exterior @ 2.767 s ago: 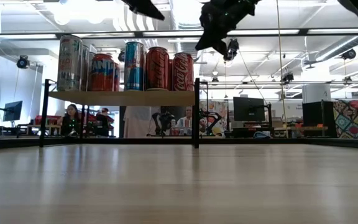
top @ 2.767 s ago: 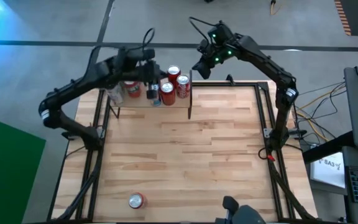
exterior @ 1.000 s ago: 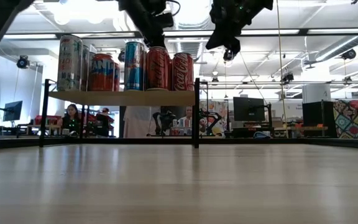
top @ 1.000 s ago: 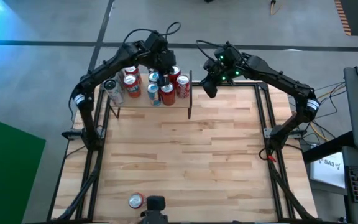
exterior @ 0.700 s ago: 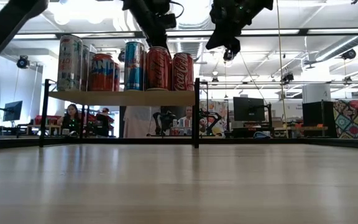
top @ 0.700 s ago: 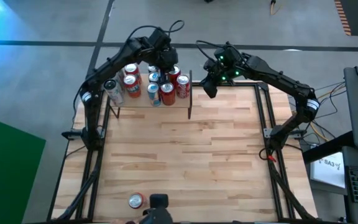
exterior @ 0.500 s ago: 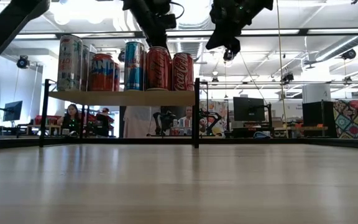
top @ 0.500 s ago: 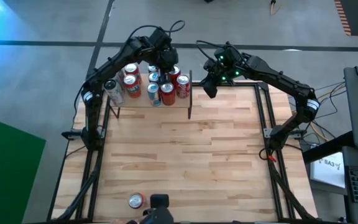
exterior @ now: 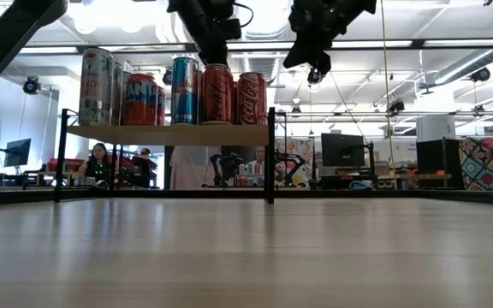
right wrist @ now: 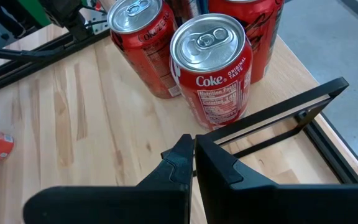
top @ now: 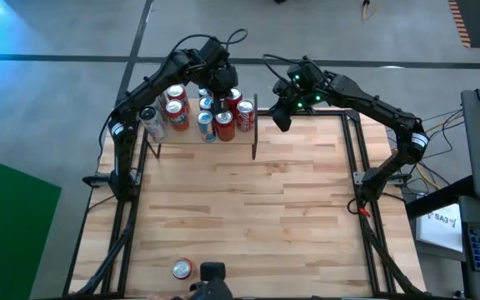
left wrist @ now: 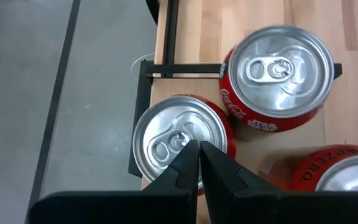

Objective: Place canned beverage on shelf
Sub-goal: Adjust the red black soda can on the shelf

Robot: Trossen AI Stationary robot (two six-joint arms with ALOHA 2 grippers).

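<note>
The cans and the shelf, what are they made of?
The cans look like thin metal, likely aluminium: their tops are shiny silver with pull tabs, and the sides carry glossy printed labels. The shelf looks like a light wood board, pale and matt, with visible grain in the right wrist view. Its uprights seem to be thin metal painted black.

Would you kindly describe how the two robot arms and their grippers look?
Both arms are dark, slender and jointed, with loose black cables looping near the wrists. The right arm shows small green lights by its wrist. Left gripper and right gripper have black, tapering fingers.
</note>
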